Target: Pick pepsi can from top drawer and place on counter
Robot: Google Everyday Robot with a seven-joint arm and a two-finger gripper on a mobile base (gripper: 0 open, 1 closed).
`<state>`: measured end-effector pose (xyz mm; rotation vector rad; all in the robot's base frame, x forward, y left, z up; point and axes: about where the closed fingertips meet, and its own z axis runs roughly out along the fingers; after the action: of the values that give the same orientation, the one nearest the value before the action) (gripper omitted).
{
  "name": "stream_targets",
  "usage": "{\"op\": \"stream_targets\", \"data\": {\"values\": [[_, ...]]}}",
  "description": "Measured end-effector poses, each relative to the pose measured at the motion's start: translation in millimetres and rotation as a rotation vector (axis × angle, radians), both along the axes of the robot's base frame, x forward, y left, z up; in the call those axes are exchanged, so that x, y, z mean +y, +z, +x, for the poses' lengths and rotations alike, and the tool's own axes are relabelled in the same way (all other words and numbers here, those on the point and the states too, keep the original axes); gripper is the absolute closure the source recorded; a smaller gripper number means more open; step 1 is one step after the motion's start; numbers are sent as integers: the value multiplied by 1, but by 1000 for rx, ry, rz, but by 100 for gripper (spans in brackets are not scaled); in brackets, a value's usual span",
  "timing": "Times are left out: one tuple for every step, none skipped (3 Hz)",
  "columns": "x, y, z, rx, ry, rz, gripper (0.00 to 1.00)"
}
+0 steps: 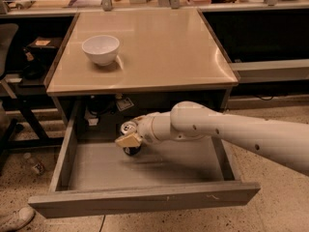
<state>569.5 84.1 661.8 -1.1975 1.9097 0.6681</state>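
The drawer stands pulled out beneath the surface. It is a wide, shallow grey tray with a flat matte floor, low straight side walls and a front panel marked with pale scuffs.

The can stands upright on the drawer floor, toward 11 o'clock from the floor's middle and close under the surface's front edge. Its round silver top shows with the tab opening, and its dark body shows below.

The claw is at the can's near side. It is a flat, cream-coloured wedge lying across the front of the can's body, so only the can's top and its bottom rim show. Whether the claw is clenched on the can or released cannot be told.

The arm is smooth, white and tubular, with a rounded joint and a few small dark dots. It comes in from 4 o'clock and crosses over the drawer's right wall.

The surface is a glossy beige slab, roughly square, with rounded front corners and a thin edge that catches a soft sheen. A white bowl, round and smooth, sits on it toward 10 o'clock and casts a small shadow.

Beyond the surface at 12 o'clock runs a pale bench with metal posts and clutter. The ground is speckled terrazzo.
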Motion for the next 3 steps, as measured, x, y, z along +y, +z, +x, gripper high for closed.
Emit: {"op": "stream_targets", "data": {"values": [[0,0,0,0,0,0,65],[0,0,0,0,0,0,89],[1,1,0,0,-1,1,100]]}}
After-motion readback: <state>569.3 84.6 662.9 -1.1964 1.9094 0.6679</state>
